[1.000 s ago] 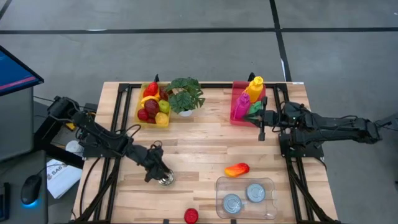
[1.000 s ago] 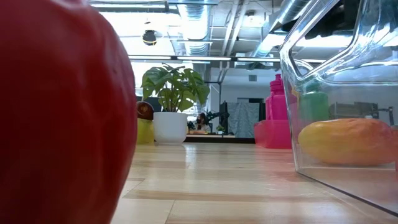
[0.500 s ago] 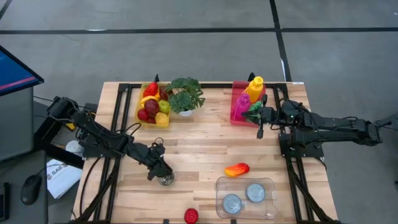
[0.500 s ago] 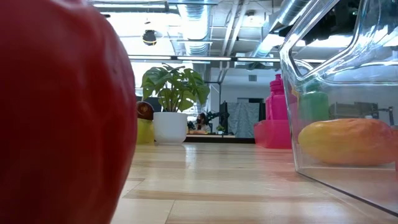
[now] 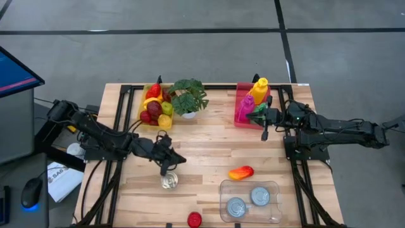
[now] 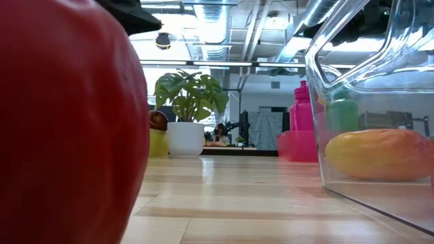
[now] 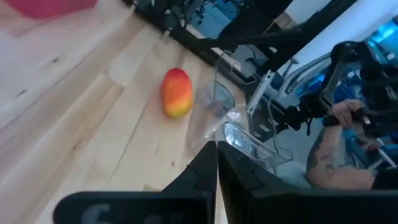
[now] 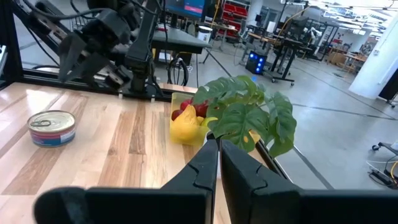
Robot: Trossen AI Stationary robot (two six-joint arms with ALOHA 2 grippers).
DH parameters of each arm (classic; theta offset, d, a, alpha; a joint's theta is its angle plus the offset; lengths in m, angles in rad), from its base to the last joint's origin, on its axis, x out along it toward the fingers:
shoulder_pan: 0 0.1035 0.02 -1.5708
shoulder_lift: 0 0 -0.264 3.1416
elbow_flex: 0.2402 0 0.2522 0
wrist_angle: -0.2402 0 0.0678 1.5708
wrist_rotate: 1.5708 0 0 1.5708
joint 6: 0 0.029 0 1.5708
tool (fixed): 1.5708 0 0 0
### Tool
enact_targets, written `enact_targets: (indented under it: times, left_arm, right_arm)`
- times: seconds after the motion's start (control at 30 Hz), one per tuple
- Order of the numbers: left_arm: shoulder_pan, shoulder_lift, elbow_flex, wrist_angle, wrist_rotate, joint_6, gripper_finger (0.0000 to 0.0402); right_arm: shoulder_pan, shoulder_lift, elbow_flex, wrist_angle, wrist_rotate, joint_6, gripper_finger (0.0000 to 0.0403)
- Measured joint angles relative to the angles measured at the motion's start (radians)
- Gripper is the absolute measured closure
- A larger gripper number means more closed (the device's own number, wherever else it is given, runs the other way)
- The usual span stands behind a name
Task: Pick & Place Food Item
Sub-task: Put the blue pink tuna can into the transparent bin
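Observation:
A silver tin can (image 5: 168, 182) stands upright on its base on the wooden table; the right wrist view also shows the can (image 8: 51, 127). My left gripper (image 5: 169, 163) hovers just above and beyond it, shut on nothing (image 7: 217, 163). An orange-red mango (image 5: 241, 172) lies on the table to the right, also in the left wrist view (image 7: 176, 92). A clear container (image 5: 250, 201) holding two cans sits near the front right. My right gripper (image 5: 264, 133) waits shut beside the pink bin (image 5: 252, 106).
A yellow bin of fruit (image 5: 156, 106) and a potted plant (image 5: 188, 96) stand at the far edge. A red round fruit (image 5: 194, 219) lies at the near edge and fills the low view's left (image 6: 68, 129). A person's arm (image 7: 336, 146) shows beyond the table.
My left gripper, whose fingers stood around the can, has come off it, risen and drawn toward the table's far edge, tipping up more level, and its fingers have shut. The can stays upright where it was.

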Motion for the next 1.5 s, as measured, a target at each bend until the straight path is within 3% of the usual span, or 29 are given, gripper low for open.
enact_targets:
  times: [0.1,0.3,0.57,0.8,1.17,1.33,1.5]
  left_arm:
    - [0.0,0.032,0.03,-0.077,-0.002,0.005,0.0401]
    - [0.0,0.157,0.14,-0.403,0.006,0.001,0.0401]
    - [0.0,0.268,0.286,-0.717,0.147,0.002,0.0401]
    - [-0.002,0.269,0.298,-0.825,0.29,-0.02,0.0401]
    - [0.001,0.269,0.297,-0.912,0.27,-0.07,0.0401]
    - [-0.001,0.269,0.297,-0.911,0.359,-0.133,0.0401]
    - [-0.001,0.291,0.297,-0.913,0.36,-0.139,0.0401]
  right_arm:
    - [0.0,0.0,0.0,0.0,0.0,-0.003,0.0388]
    - [0.0,0.0,0.0,0.0,0.0,-0.008,0.0388]
    - [0.0,0.0,0.0,0.001,0.0,-0.008,0.0388]
    - [0.0,0.0,0.0,0.0,0.0,-0.009,0.0388]
    - [0.0,0.0,0.0,0.0,0.0,-0.008,0.0388]
    - [0.0,0.0,0.0,0.0,0.0,-0.008,0.0388]
    - [0.0,0.0,0.0,0.0,0.0,-0.008,0.0388]
